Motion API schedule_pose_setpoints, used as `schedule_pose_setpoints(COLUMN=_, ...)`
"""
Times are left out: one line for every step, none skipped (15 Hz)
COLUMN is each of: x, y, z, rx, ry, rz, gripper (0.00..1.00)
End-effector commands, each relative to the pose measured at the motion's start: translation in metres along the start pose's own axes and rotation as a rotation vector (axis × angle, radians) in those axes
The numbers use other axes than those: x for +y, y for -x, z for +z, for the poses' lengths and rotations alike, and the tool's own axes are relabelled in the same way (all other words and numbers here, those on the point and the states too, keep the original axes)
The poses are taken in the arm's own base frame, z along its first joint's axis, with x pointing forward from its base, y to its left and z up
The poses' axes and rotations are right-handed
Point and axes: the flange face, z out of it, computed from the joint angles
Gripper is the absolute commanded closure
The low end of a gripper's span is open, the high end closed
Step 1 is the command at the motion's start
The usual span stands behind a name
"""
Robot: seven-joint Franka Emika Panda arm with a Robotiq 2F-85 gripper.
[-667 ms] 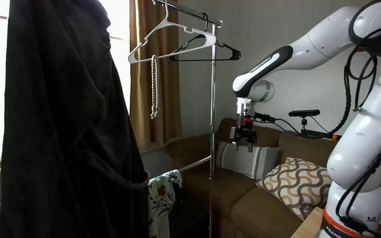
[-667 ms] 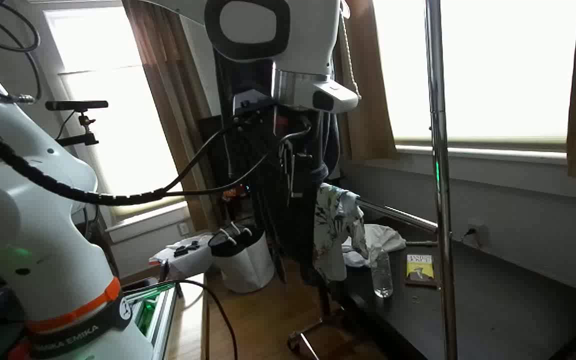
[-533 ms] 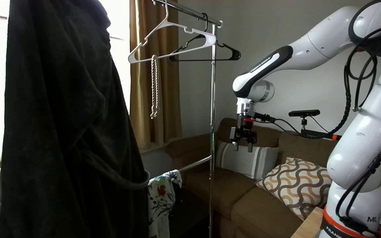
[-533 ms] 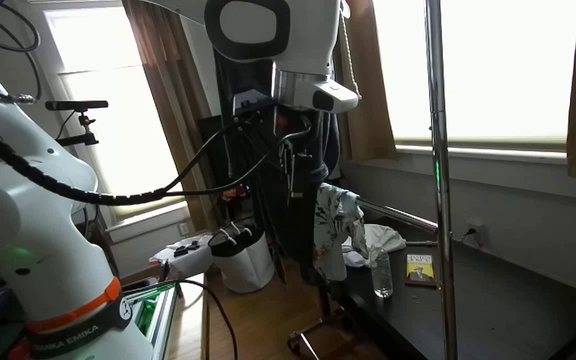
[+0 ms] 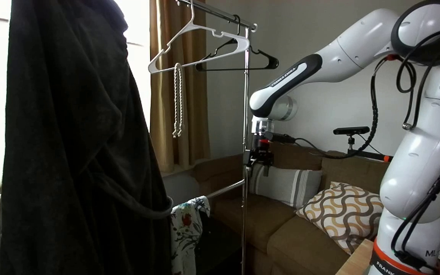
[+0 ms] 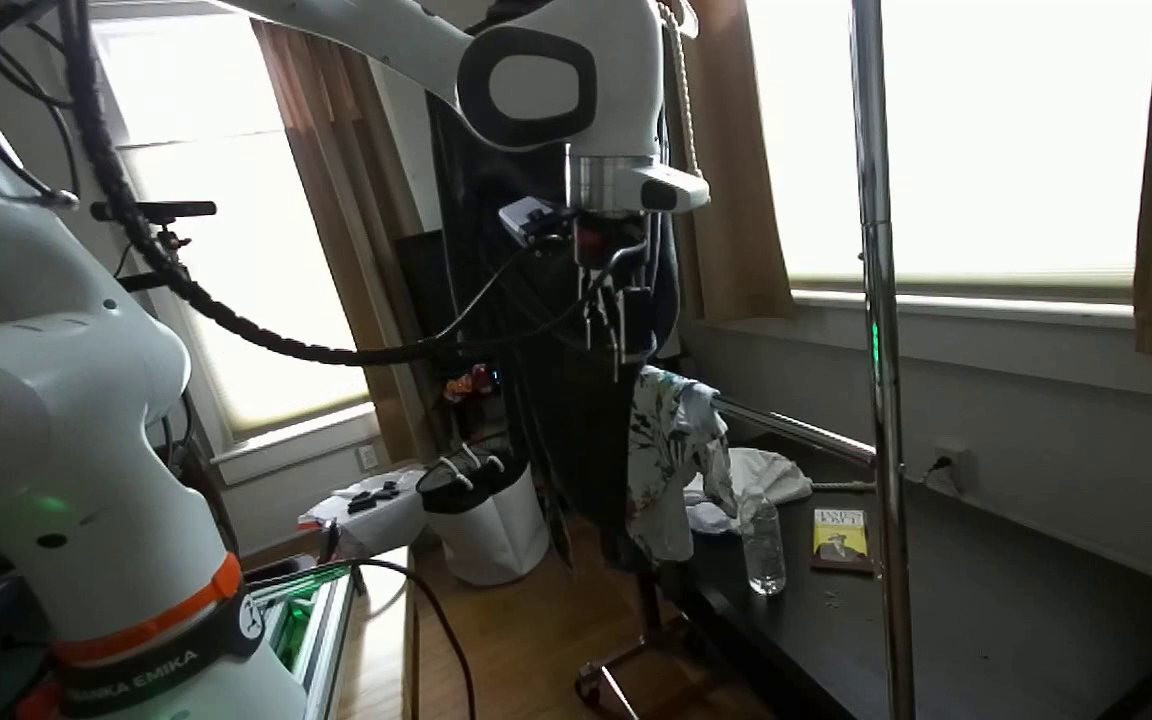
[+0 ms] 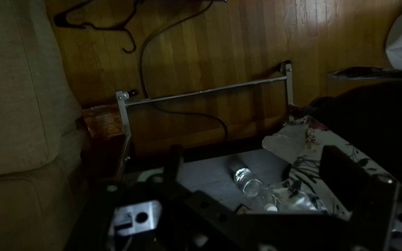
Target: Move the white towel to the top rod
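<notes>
In an exterior view the white towel (image 5: 186, 225), flower-printed, is draped over the rack's lower bar (image 5: 225, 189), well below the top rod (image 5: 222, 15), with a big dark garment (image 5: 82, 133) crowding it on one side. Along that rod hang a white hanger (image 5: 193, 27), a rope loop (image 5: 178, 103) dangling from it, and a black hanger (image 5: 271, 62). From where I stand the tool (image 5: 257, 169), its fingers parted, overlaps the upright pole (image 5: 246, 110); whether they touch I can't tell. Behind is a brown sofa (image 5: 292, 229) with a gray cushion (image 5: 277, 187) and a patterned cushion (image 5: 342, 214). In an exterior view the towel hangs by the edge of a dark table (image 6: 986, 600), where a clear bottle (image 6: 763, 550) stands near a book (image 6: 840, 540) and a crumpled white heap (image 6: 771, 472); a white bin (image 6: 496, 540) rests on the wooden floor (image 6: 536, 640), bright windows (image 6: 956, 140) beyond. In the wrist view the fingers (image 7: 342, 174) stand wide apart, the towel showing past one of them, and a dark hanger (image 7: 119, 28) and a cable (image 7: 142, 62) lie on the wooden floor.
</notes>
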Motion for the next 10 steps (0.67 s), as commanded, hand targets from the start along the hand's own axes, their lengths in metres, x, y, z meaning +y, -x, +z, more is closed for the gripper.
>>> schedule_pose_setpoints(x=-0.023, y=-0.038, z=0.006, rx=0.113, ry=0.015, rz=0.014, gripper=0.0)
schedule_pose_setpoints(x=-0.026, y=-0.048, z=0.002, rx=0.166, ry=0.001, rz=0.03, gripper=0.0)
schedule_pose_setpoints(x=-0.029, y=-0.055, z=-0.002, rx=0.194, ry=-0.008, rz=0.022, gripper=0.0)
schedule_pose_setpoints(x=-0.025, y=-0.04, z=0.0, rx=0.155, ry=0.018, rz=0.003, gripper=0.0)
schedule_pose_setpoints(x=-0.027, y=-0.048, z=-0.002, rx=0.177, ry=0.014, rz=0.004, gripper=0.0)
schedule_pose_setpoints(x=-0.027, y=-0.052, z=-0.002, rx=0.182, ry=0.012, rz=0.005, gripper=0.0)
schedule_pose_setpoints(x=-0.027, y=-0.054, z=-0.003, rx=0.186, ry=0.011, rz=0.006, gripper=0.0)
schedule_pose_setpoints(x=-0.027, y=-0.055, z=-0.004, rx=0.187, ry=0.01, rz=0.006, gripper=0.0)
schedule_pose_setpoints(x=-0.035, y=-0.064, z=0.0, rx=0.194, ry=0.022, rz=-0.008, gripper=0.0)
schedule_pose_setpoints(x=-0.044, y=-0.074, z=0.006, rx=0.184, ry=0.029, rz=-0.025, gripper=0.0)
